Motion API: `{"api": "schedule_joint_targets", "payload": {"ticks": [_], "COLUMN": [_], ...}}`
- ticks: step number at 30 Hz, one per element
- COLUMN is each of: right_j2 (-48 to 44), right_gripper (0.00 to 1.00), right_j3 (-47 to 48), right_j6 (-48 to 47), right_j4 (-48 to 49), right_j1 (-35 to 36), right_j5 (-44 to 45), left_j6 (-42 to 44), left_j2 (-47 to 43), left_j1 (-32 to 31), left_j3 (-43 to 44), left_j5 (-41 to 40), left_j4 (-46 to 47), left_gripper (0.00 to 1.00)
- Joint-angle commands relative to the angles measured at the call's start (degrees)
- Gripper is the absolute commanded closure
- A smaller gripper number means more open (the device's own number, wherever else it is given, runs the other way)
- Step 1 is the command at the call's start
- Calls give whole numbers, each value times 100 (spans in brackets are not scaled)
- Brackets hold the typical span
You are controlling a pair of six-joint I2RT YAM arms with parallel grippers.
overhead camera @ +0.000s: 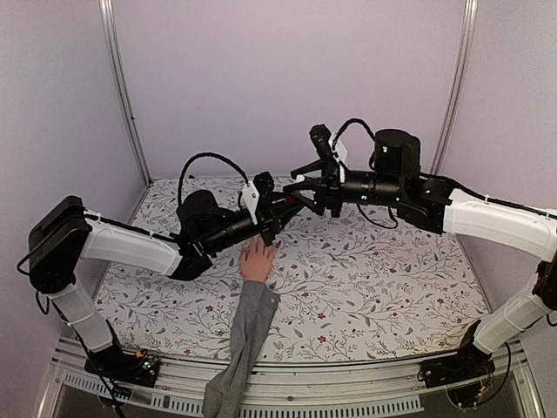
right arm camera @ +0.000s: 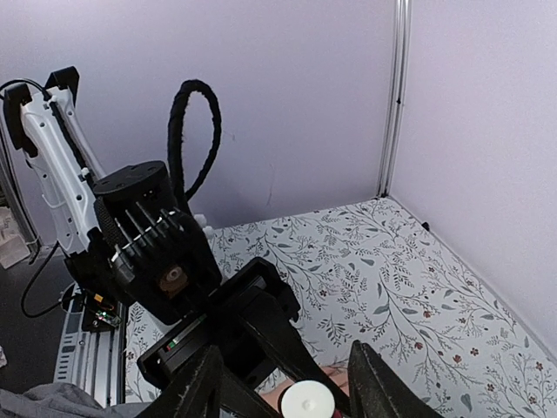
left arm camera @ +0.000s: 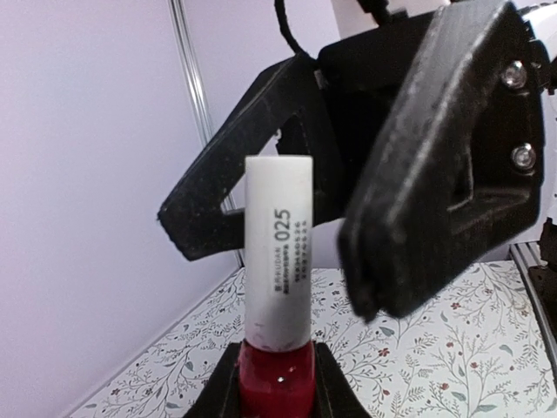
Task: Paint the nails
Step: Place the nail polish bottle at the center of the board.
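The left gripper [left arm camera: 276, 394] pinches the red bottle [left arm camera: 274, 379]. The right gripper [right arm camera: 287, 383] is spread on both sides of its white cap [left arm camera: 278, 252], above the mannequin hand [overhead camera: 258, 259].

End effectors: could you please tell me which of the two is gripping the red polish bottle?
The left end effector, clamped on the red body of the polish bottle. The right end effector is open, its fingers on either side of the white cap.

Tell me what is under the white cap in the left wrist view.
The red polish bottle, clamped in the left gripper. The white cap covers the bottle neck and any brush, so neither can be seen.
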Motion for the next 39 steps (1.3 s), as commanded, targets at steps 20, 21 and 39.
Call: {"api": "schedule_joint_targets", "payload": {"ticks": [20,21,39], "right_j2": [-28,-27,-302], "right_gripper": [82,87,100], "right_j3": [229,233,-168], "right_j6": [-41,-41,363], "right_j4": [-715,-711,-238], "right_j1": [-11,-6,-472], "right_j5": [401,400,1018], "left_j6": [-20,-15,-206], "left_j2": [-159,-155,-357], "left_j1": [120,117,176], "left_j3": [-77,-66,-235], "left_j5": [-103,-108,-258], "left_j4": [65,37,-80], "left_gripper": [100,100,39]}}
